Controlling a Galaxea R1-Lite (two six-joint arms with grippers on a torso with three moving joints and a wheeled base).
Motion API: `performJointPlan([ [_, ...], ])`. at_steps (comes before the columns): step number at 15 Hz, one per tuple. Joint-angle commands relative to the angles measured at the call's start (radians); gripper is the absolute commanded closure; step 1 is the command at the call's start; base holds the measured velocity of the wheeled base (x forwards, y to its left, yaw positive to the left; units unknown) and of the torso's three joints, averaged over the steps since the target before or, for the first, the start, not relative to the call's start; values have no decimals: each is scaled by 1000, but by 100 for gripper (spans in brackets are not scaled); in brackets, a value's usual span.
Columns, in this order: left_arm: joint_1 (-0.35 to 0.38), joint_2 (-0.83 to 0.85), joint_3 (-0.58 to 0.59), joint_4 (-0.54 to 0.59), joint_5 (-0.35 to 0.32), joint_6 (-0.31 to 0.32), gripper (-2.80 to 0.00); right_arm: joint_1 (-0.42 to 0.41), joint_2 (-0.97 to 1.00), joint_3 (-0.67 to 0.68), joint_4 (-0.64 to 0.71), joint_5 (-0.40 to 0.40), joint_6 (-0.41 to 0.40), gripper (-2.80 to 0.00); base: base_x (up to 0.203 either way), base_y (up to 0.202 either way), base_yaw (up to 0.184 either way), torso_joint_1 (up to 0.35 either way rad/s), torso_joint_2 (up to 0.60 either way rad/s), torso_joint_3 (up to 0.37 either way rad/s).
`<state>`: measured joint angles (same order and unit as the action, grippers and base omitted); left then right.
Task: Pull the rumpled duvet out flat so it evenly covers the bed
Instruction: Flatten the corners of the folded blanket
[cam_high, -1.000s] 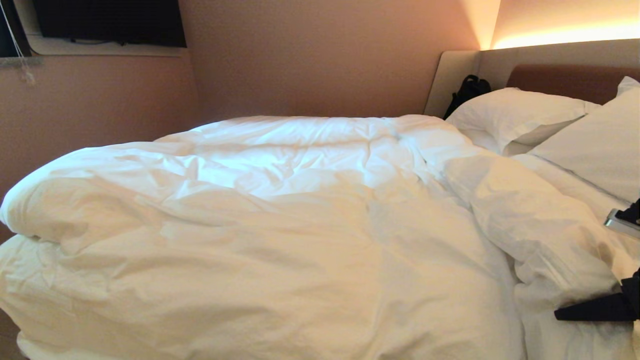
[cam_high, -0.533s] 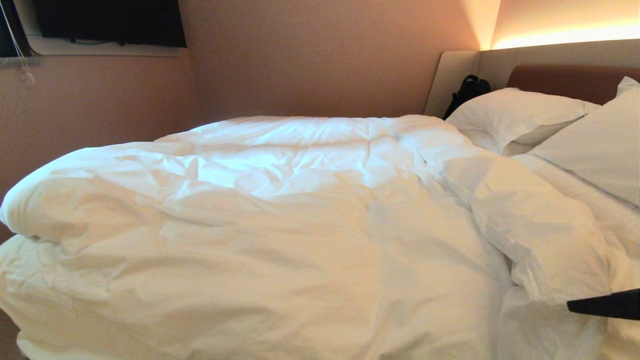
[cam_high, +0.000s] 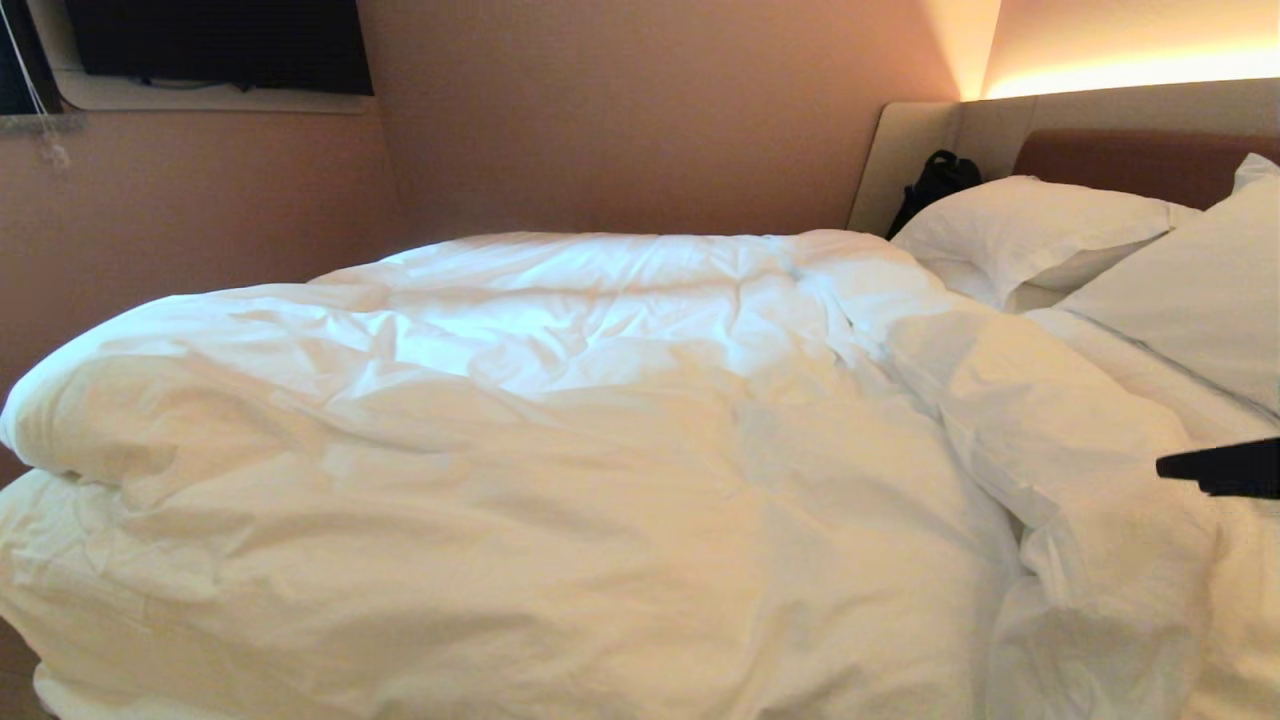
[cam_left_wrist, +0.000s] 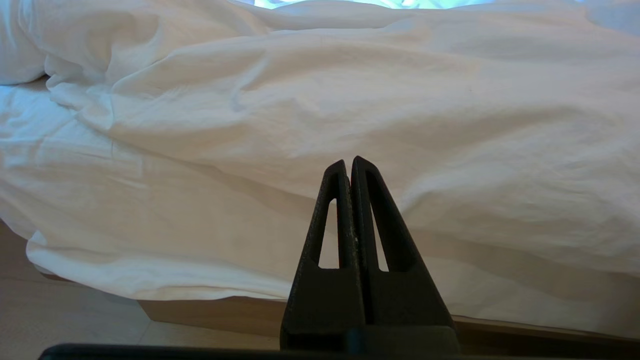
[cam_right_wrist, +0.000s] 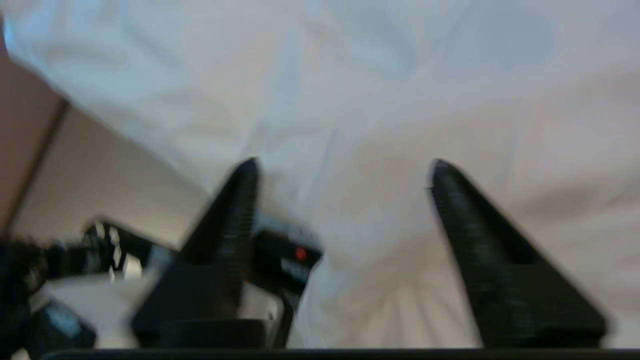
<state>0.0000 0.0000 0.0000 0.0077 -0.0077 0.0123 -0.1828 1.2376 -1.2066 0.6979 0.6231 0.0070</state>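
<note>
- one big white duvet (cam_high: 560, 420) lies heaped over most of the bed (cam_left_wrist: 215, 312), creased and bunched, with a thick fold rolled back at the foot-end corner and a ridge toward the pillows.
- much of it hangs down the near side over the tan wooden base, so the cover looks uneven; my judgement is that most of the flattening is not yet done.
- right pincer (cam_right_wrist: 345, 170) is moving over the rumpled part near the pillows, fingers spread apart and grasping nothing, rising away from the duvet; only one dark finger shows at the right edge of the head view.
- left pincer (cam_left_wrist: 348, 165) is clenched, empty, parked low by the bed's side, pointing at the hanging cloth.
- two white pillows (cam_high: 1030, 235) lean against the padded headboard (cam_high: 1130, 160), with a black bag (cam_high: 935, 180) in the corner beside them.
</note>
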Motion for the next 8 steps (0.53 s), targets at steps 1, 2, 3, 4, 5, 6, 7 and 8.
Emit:
performJointPlan([
  [1, 0, 0, 0, 0, 0, 0, 0, 3, 92, -68, -34, -61, 93, 0, 0, 0, 0, 0, 0, 0],
  [2, 0, 0, 0, 0, 0, 0, 0, 14, 153, -143, -43, -107, 97, 0, 0, 0, 0, 0, 0, 0],
  [3, 0, 0, 0, 0, 0, 0, 0, 30, 213, -212, -48, -162, 100, 0, 0, 0, 0, 0, 0, 0],
  [4, 0, 0, 0, 0, 0, 0, 0, 50, 274, -277, -51, -224, 101, 0, 0, 0, 0, 0, 0, 0],
  [5, 0, 0, 0, 0, 0, 0, 0, 79, 345, -359, -53, -292, 103, 0, 0, 0, 0, 0, 0, 0],
  [6, 0, 0, 0, 0, 0, 0, 0, 117, 415, -447, -52, -357, 107, 0, 0, 0, 0, 0, 0, 0],
  [7, 0, 0, 0, 0, 0, 0, 0, 155, 470, -506, -51, -412, 113, 0, 0, 0, 0, 0, 0, 0],
  [8, 0, 0, 0, 0, 0, 0, 0, 204, 527, -554, -48, -495, 116, 0, 0, 0, 0, 0, 0, 0],
])
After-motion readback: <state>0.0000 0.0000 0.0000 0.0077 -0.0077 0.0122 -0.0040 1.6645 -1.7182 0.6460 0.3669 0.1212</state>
